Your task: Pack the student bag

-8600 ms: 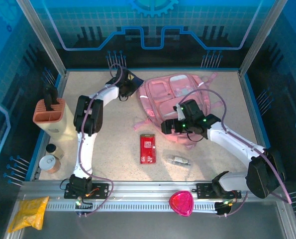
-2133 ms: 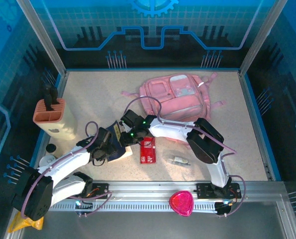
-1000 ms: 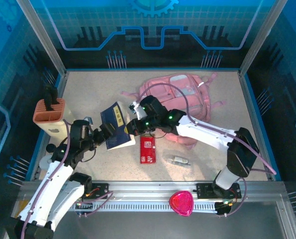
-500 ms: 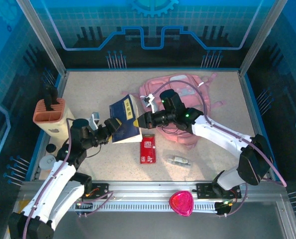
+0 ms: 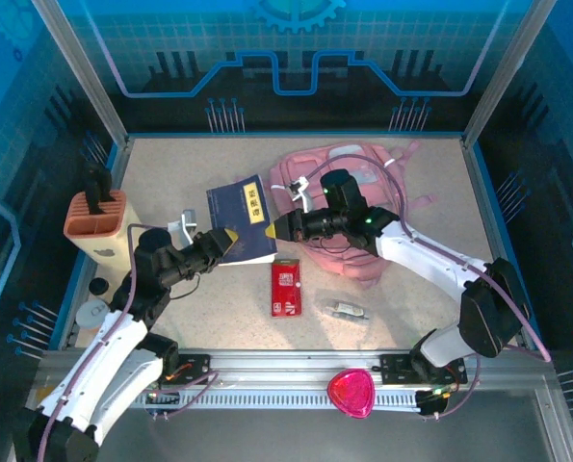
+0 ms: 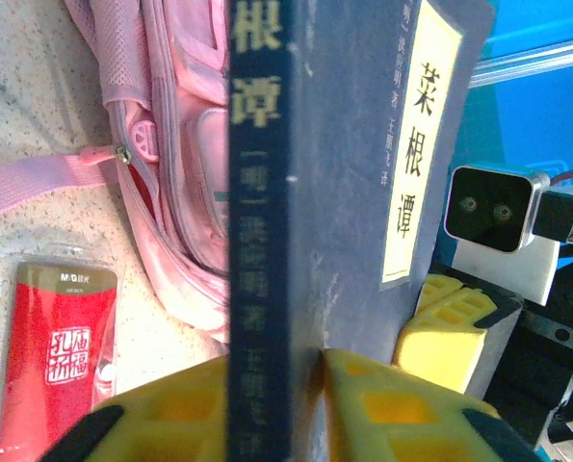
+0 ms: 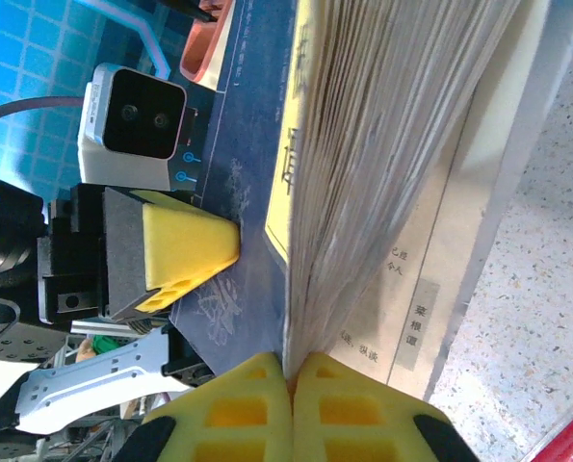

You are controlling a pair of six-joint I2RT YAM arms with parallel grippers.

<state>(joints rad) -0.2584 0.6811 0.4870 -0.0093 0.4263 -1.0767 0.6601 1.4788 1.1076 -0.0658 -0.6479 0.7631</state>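
**A:** From above, where does the student bag lie?

**B:** The student bag (image 5: pixel 361 179) lies on the table (image 5: pixel 180 173) toward the far edge, right of the middle. Just left of it, a blue book (image 5: pixel 241 217) is held between the two arms. The left gripper (image 5: pixel 226 237) is at its near-left corner and the right gripper (image 5: pixel 273 231) at its right edge. A red packet (image 5: pixel 285 287) lies nearer the table's near edge.

**A:** And the left wrist view?

**B:** The yellow fingers (image 6: pixel 170 414) press on both sides of the book's spine, so that pincer is clamped on the book. The bag lies behind, to the left, and the red packet is just beside it.

**A:** The right wrist?

**B:** Its fingers (image 7: pixel 238 404) are pinched almost together. The thin edge of the pages runs into the seam between them, so it grips the book there. The left gripper's yellow pad rests against the blue cover.
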